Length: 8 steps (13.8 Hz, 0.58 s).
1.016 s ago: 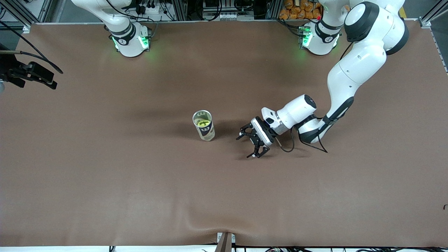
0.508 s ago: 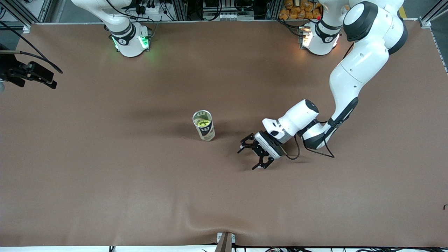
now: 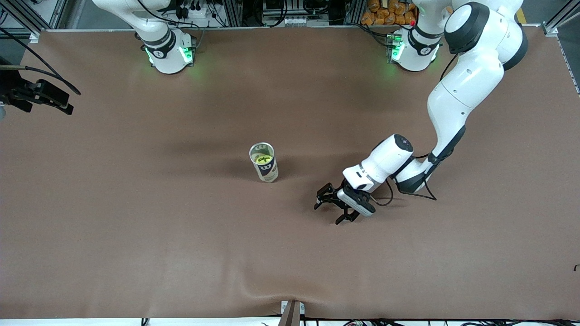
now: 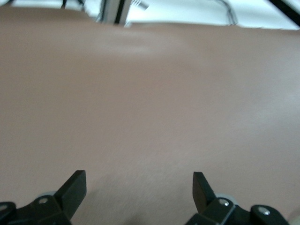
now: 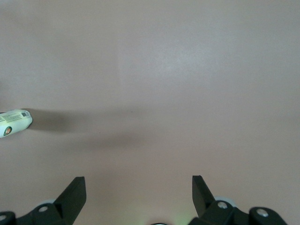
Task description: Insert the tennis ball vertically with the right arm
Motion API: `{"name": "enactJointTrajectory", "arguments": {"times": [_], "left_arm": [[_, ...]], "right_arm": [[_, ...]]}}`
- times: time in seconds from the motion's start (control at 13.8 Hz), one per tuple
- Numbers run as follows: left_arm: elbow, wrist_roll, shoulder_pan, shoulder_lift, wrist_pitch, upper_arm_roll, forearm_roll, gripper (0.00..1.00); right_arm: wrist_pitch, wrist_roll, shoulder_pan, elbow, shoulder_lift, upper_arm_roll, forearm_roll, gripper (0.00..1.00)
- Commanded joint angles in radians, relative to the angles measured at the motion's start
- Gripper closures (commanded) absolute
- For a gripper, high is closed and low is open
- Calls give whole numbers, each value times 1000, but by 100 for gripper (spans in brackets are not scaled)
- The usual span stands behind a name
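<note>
- brown table (image 3: 136,203), can (image 3: 263,162) upright mid-table, mouth open at the top
- tennis ball (image 3: 264,159) already sits inside the can
- left gripper (image 3: 332,207) low over bare table, toward the left arm's end from the can, fingers (image 4: 75,187) spread wide, holding nothing
- right gripper (image 5: 136,197) out by the right arm's end of the table, fingers (image 5: 199,190) wide apart, empty, touching nothing

I read only one mark: a white "W" logo on the dark band of the tennis ball can (image 3: 263,162). Dark print on the tennis ball (image 3: 263,159) inside it is too small for me to read.
</note>
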<state>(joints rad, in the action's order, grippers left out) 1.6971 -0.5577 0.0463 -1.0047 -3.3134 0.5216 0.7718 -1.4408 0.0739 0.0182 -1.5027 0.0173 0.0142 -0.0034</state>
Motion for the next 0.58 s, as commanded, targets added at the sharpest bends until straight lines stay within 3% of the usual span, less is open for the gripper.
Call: {"name": "enactJointTrajectory", "arguments": {"times": [0.0, 0.29, 0.51], "left_arm": [[-29, -38, 4, 18, 107, -2, -16, 0], [-131, -37, 3, 29, 358, 37, -84, 0], [-233, -37, -6, 78, 689, 55, -144, 0]], "right_arm": [[8, -8, 3, 2, 4, 6, 2, 0], [7, -8, 3, 1, 4, 4, 2, 0], [0, -8, 5, 1, 4, 6, 6, 0]]}}
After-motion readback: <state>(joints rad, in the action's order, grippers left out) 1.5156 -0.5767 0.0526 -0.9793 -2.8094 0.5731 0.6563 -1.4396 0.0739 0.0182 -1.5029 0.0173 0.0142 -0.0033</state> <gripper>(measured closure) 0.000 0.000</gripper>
